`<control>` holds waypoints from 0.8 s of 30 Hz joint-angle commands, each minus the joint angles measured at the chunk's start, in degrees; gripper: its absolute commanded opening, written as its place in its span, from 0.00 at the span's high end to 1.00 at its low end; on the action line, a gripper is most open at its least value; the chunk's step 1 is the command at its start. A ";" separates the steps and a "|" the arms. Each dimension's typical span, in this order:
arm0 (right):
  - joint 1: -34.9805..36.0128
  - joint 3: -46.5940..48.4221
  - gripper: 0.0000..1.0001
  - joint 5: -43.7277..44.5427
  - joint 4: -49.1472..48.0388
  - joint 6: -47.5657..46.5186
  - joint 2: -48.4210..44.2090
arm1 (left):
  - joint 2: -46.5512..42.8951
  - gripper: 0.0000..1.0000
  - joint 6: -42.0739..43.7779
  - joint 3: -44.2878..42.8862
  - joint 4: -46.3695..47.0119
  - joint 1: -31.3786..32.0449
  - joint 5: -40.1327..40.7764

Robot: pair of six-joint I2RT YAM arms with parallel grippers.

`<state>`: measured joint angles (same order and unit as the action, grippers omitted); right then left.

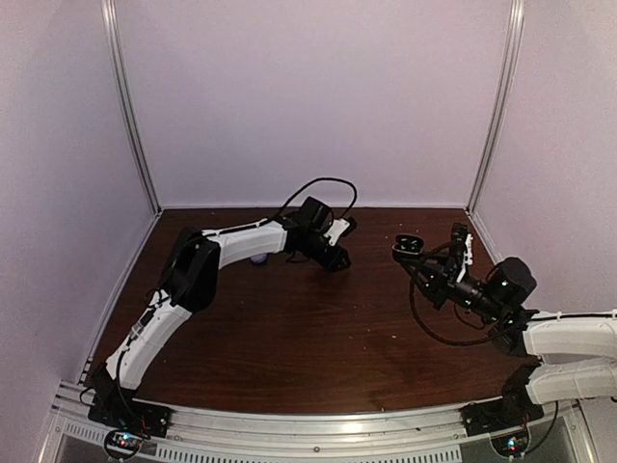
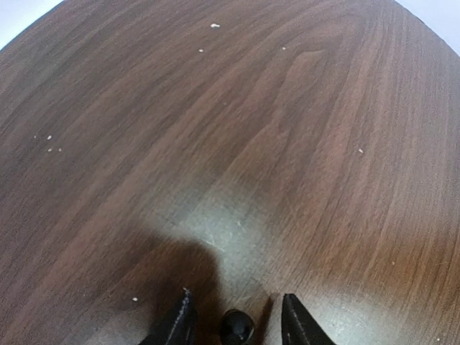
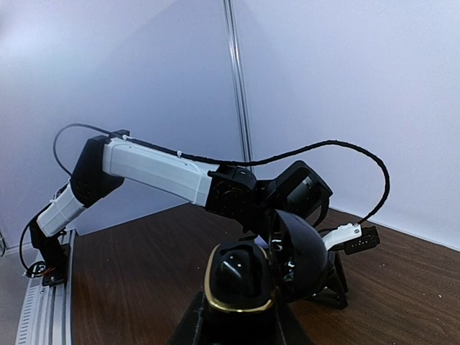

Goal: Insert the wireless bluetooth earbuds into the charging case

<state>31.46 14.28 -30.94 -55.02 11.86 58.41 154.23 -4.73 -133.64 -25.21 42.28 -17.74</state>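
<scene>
The left gripper (image 2: 238,293) hangs low over the wooden table (image 2: 230,144), well to the left of the charging case (image 3: 241,291). Its jaws stand apart. A black earbud (image 2: 236,327) lies on the table between the two fingers (image 2: 180,323), roughly midway, a little back from their tips. A sliver of bare wood shows on each side of it, so neither finger touches it. The fingers' shadow falls on the wood to one side of the bud.

The right gripper (image 1: 416,258) is closed on the charging case and holds it off the table. The case is round and black with a gold rim. Its domed lid (image 3: 305,251) is swung open and stands tilted beside the base. A dark rounded shape sits inside the base; whether that is an earbud I cannot tell.

In the top view, a small pale lilac blob (image 1: 258,258) lies on the table further left of the case, just beside the left forearm. It is too small to tell what it is. A few pale specks (image 2: 214,26) dot the wood well beyond the left fingers.
</scene>
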 commanded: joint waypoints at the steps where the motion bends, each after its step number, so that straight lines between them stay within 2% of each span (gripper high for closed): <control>1: -0.45 0.54 1.00 0.27 -0.96 0.09 0.44 | 1.29 0.61 1.83 -0.85 -3.69 1.40 2.63; 4: -0.44 0.61 1.00 0.09 -1.03 0.18 0.62 | -0.10 0.70 2.53 0.57 -5.69 1.46 3.78; 13: -0.45 0.48 1.00 -0.40 -1.89 0.42 1.15 | -10.41 0.88 4.01 15.36 -8.62 1.61 6.18; 20: -0.44 0.63 1.00 -1.17 -2.98 0.85 2.14 | -20.10 0.93 4.14 28.51 -8.94 2.49 6.04; 24: -0.44 0.56 1.00 -1.42 -2.69 0.60 1.89 | -28.01 0.93 5.75 41.71 -9.21 3.07 5.15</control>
<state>31.46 14.28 -31.35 -55.53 12.19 60.49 133.05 -0.73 -102.83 -30.52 44.45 -12.51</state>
